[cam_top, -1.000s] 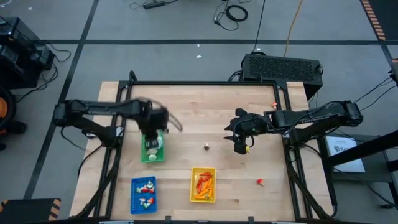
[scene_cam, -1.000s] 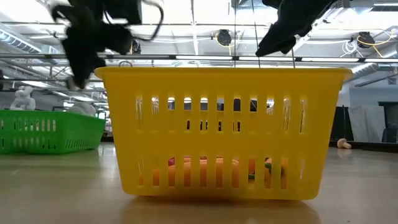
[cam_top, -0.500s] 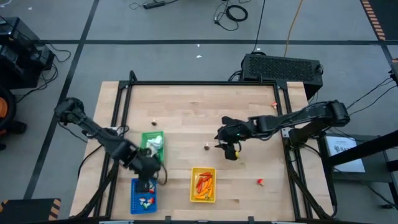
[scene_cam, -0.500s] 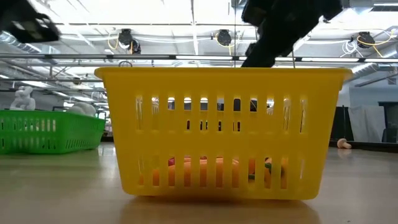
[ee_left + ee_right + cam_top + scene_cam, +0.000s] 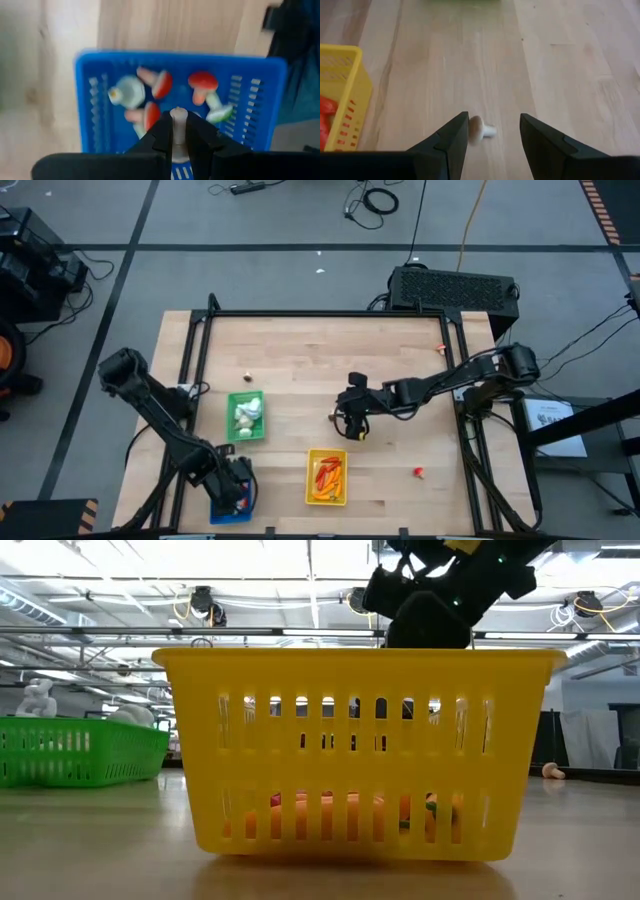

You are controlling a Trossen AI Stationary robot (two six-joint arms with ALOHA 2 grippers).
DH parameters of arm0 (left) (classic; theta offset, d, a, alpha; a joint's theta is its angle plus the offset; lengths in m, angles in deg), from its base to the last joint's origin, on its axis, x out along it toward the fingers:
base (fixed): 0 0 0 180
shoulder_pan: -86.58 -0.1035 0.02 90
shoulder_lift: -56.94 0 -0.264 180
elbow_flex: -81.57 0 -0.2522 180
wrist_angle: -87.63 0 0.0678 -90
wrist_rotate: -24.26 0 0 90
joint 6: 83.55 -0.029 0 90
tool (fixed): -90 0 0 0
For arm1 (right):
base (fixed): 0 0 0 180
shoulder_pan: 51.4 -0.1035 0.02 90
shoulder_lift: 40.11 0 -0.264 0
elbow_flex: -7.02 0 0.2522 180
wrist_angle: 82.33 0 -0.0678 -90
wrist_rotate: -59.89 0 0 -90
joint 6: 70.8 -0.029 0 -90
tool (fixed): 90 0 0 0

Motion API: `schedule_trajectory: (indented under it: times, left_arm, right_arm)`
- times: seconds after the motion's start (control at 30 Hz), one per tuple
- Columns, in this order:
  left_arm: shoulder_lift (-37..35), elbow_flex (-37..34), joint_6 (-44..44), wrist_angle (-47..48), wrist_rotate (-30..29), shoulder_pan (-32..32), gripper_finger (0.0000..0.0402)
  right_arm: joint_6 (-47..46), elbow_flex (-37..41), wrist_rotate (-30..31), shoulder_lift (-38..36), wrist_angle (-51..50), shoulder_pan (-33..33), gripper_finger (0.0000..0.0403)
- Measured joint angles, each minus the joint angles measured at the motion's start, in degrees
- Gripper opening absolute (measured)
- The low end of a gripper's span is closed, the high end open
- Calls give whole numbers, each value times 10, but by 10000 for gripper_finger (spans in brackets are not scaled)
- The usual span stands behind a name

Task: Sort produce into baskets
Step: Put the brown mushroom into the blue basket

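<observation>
Three baskets stand on the wooden table: green [image 5: 245,416], yellow [image 5: 326,477] and blue [image 5: 125,65]. The blue one holds red-capped mushroom pieces [image 5: 202,82] and a white bulb [image 5: 127,92]. My left gripper [image 5: 232,490] hangs over the blue basket, shut on a small pale piece [image 5: 178,120]. My right gripper [image 5: 492,132] stands open near the table's middle. A small tan mushroom piece [image 5: 479,129] lies on the table; in the wrist view it shows between the fingers, untouched. In the low view the right gripper [image 5: 430,610] shows above the yellow basket [image 5: 350,750]. My left gripper pinches the pale piece between its two fingertips, and the piece's rounded end [image 5: 178,114] sticks out past them. The fingers point steeply down from above. The piece is lifted clear, over the blue basket's inside.
Loose pieces lie about: a red one [image 5: 418,472] near the right front, another [image 5: 439,347] at the far right, and a small one [image 5: 247,377] beyond the green basket. The green basket [image 5: 80,750] holds white bulbs. Bare wood stretches across the table's far half.
My left gripper has swung from over the green basket toward the table's near edge, to above the blue basket, staying shut. My right gripper has moved toward the table's left and down, to the tan mushroom piece, its fingers still open.
</observation>
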Motion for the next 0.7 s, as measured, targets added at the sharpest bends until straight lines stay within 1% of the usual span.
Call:
schedule_trajectory:
  times: [0.1,0.3,0.37,0.47,0.57,0.7]
  left_arm:
    - [19,0,8,-5,15,6,41]
    - [45,0,12,-9,9,17,41]
    - [46,0,12,-7,9,21,47]
    - [46,0,17,-7,8,22,70]
    - [46,0,22,-5,2,21,103]
    - [46,0,23,-4,8,21,140]
  right_arm:
    - [0,0,-1,0,1,4,169]
    - [0,0,-1,0,2,16,169]
    - [0,0,-2,0,2,16,169]
    - [0,0,-3,0,4,16,169]
    - [0,0,-3,0,4,16,169]
    - [0,0,-3,0,4,16,169]
